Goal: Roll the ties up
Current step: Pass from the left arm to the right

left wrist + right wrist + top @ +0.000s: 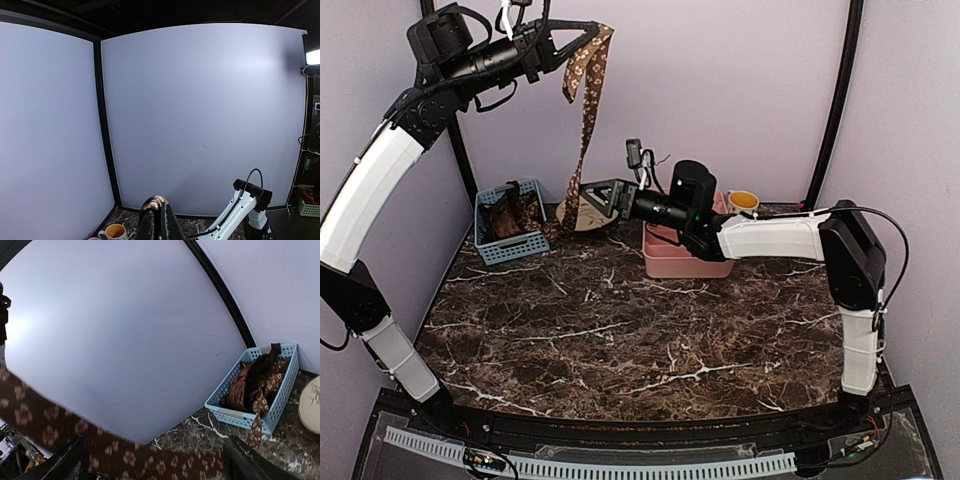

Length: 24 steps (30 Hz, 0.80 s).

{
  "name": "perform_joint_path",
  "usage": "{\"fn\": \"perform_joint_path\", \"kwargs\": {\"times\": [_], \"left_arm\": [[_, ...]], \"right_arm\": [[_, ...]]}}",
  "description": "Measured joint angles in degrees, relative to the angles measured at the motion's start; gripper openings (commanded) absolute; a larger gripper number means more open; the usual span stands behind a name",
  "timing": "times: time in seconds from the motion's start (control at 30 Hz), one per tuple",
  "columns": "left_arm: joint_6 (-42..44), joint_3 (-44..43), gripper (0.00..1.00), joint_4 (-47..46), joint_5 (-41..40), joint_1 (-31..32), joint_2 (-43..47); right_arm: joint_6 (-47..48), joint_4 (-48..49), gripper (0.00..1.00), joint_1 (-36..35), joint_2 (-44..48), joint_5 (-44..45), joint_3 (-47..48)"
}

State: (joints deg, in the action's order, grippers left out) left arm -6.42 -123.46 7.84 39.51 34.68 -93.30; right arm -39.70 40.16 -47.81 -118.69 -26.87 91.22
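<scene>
A dark brown tie with tan dots hangs from my left gripper, which is raised high at the back left and shut on its narrow end. In the left wrist view a bit of the fabric shows at the closed fingertips of that gripper. My right gripper is open at the tie's wide lower end, well above the table. In the right wrist view the tie crosses between the spread fingers of that gripper. More ties lie bunched in a blue basket.
The blue basket stands at the back left by the wall. A pink bin sits at back centre under the right arm, with an orange-lined mug to the right of it, also in the left wrist view. Walls enclose the table.
</scene>
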Motion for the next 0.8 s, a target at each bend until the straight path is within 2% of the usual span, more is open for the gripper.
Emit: {"fn": "perform_joint_path", "kwargs": {"times": [0.1,0.23,0.33,0.47,0.5,0.53,0.57,0.6,0.7,0.73,0.77,0.8], "left_arm": [[0.61,-0.09,0.00,-0.04,-2.71,0.00,0.35],[1.29,-0.72,0.00,-0.02,-5.35,0.00,0.39],[1.31,-1.03,0.00,-0.04,-6.21,-0.02,0.39],[1.29,-1.09,0.00,-0.02,-6.25,0.00,0.39],[1.29,-1.11,0.00,-0.04,-6.21,0.00,0.39],[1.29,-1.14,0.00,-0.04,-6.23,0.00,0.39],[1.29,-1.22,0.00,-0.04,-6.23,0.00,0.39],[1.29,-1.22,0.00,-0.04,-6.27,0.00,0.39],[1.29,-1.22,0.00,-0.02,-6.82,0.00,0.39],[1.31,-1.22,0.00,0.00,-7.26,0.00,0.39],[1.31,-1.09,0.00,-0.02,-7.82,0.00,0.48],[1.33,-0.26,0.00,-0.17,-8.90,0.00,0.92]], "right_arm": [[1.55,2.56,0.99,0.20,4.22,1.14,-9.64],[4.79,4.02,1.00,0.11,5.68,2.16,-15.17],[7.82,3.98,0.99,-0.42,4.92,3.74,-14.43],[10.01,4.17,1.00,-1.53,0.20,6.38,-6.56],[10.54,4.24,0.97,-1.84,-1.66,7.13,-3.63],[10.69,4.33,0.90,-2.08,-3.15,7.63,-1.44],[10.97,4.24,0.78,-2.25,-4.87,7.91,1.18],[11.32,4.07,0.58,-2.47,-6.60,8.39,3.78],[11.45,2.93,0.17,-2.99,-10.75,9.60,9.86],[11.67,2.71,0.07,-3.10,-10.99,10.03,10.10],[11.65,2.40,0.00,-3.17,-11.04,10.49,9.99],[11.74,2.34,0.00,-3.17,-10.93,11.08,9.75]]}}
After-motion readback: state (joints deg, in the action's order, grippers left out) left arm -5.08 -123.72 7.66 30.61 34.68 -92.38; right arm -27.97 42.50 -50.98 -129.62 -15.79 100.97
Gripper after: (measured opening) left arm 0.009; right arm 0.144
